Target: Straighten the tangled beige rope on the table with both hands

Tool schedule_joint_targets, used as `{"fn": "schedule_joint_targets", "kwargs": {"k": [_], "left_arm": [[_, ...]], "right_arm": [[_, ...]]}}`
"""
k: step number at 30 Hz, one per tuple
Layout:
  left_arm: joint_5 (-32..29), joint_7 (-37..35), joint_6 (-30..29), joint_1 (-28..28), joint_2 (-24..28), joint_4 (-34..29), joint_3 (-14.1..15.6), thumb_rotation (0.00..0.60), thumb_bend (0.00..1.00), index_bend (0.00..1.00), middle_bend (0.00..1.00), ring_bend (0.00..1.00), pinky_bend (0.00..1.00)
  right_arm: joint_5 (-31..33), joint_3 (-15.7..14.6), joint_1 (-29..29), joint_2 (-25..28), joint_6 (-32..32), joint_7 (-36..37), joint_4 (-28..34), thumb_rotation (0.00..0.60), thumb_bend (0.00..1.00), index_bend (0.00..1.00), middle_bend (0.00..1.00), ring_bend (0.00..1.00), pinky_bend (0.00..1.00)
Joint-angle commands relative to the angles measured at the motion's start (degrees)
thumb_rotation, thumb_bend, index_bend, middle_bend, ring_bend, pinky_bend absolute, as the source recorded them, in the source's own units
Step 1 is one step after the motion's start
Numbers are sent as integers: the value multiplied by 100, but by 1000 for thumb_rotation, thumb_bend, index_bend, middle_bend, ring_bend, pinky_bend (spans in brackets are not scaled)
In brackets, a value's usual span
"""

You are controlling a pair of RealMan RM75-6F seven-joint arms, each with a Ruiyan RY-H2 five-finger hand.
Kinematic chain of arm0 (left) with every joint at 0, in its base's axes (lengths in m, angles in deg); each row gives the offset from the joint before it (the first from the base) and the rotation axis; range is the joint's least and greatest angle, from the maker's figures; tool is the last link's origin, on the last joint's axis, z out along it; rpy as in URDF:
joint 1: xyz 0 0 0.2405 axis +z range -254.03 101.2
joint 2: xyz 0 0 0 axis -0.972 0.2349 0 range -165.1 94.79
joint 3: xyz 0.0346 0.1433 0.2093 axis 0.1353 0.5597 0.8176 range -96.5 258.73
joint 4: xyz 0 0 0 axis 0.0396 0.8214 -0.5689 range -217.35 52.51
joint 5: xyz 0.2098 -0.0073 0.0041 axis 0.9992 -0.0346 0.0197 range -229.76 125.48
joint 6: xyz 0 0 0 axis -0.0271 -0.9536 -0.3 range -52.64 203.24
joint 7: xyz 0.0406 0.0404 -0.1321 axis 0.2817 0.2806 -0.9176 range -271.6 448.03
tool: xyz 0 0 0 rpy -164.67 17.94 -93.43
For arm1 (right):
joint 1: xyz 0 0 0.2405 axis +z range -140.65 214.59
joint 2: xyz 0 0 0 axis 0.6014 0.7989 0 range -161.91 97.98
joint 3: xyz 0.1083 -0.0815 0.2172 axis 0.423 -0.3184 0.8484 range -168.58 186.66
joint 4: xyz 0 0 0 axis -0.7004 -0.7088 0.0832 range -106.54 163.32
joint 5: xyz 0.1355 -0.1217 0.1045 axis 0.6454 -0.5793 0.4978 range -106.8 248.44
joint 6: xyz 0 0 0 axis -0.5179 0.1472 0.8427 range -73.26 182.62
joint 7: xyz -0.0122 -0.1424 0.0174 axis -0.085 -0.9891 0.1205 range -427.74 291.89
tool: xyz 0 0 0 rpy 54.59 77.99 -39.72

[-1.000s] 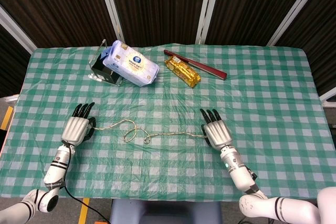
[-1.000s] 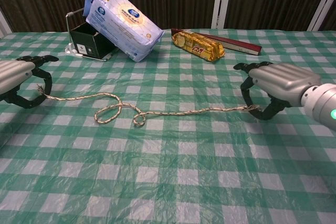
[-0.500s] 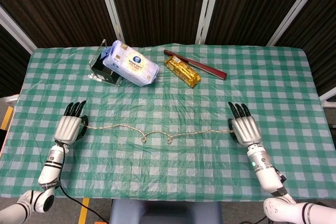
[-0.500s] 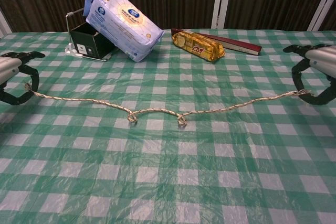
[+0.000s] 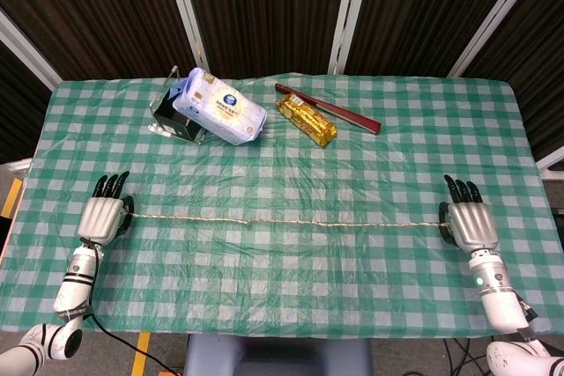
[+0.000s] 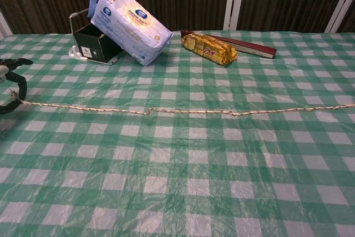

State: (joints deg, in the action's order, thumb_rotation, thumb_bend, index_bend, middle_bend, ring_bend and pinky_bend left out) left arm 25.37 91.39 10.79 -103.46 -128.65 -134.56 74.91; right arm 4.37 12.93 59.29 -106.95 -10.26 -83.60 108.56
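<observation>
Beige twisted-fibre rope (image 5: 282,223): 1 item, held low over the green-and-white checked tablecloth (image 5: 397,147), stretched almost straight across the near half of the table between my 2 hands. 2 small kinks remain, as I judge it: 1 left of centre, 1 right of centre, clearest in the chest view.

Step in hand, my judgement: final tensioning. Best done by drawing both ends evenly outward and low to the cloth, then easing down gently so the kinks do not spring up again.

My left hand (image 5: 100,216): near the left table edge, back upward, fingers pointing away, pinching the rope's left end.

My right hand (image 5: 470,222): near the right edge, back upward, gripping the rope's right end beneath it; the exact pinch is hidden.
</observation>
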Motion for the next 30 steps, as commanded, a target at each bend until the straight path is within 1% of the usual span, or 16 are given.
{"fn": "schedule_joint_targets", "kwargs": {"k": [1,4,12,28,30], "left_arm": [[-9,10,29,-4,-12,20,1,600,469,645,1,0,0],[-20,30,73,-7,-39,65,8,600,469,645,1,0,0],[-30,12,201,-50,-162,235,17,600,470,645,1,0,0],[40,-210,415,-102,-352,568,97,600,469,643,1,0,0],[51,-230,434,-103,-347,571,108,600,468,628,1,0,0]], "right_arm": [[-10,2,-71,20,36,159,-133,600,559,822,63,0,0],[-8,20,-129,35,76,344,-288,600,559,822,63,0,0],[-42,4,-177,-90,246,500,-643,600,558,822,63,0,0],[-83,47,-120,-470,513,423,-1072,600,559,822,63,0,0],[-83,49,-115,-506,538,402,-1109,600,559,814,63,0,0]]}}
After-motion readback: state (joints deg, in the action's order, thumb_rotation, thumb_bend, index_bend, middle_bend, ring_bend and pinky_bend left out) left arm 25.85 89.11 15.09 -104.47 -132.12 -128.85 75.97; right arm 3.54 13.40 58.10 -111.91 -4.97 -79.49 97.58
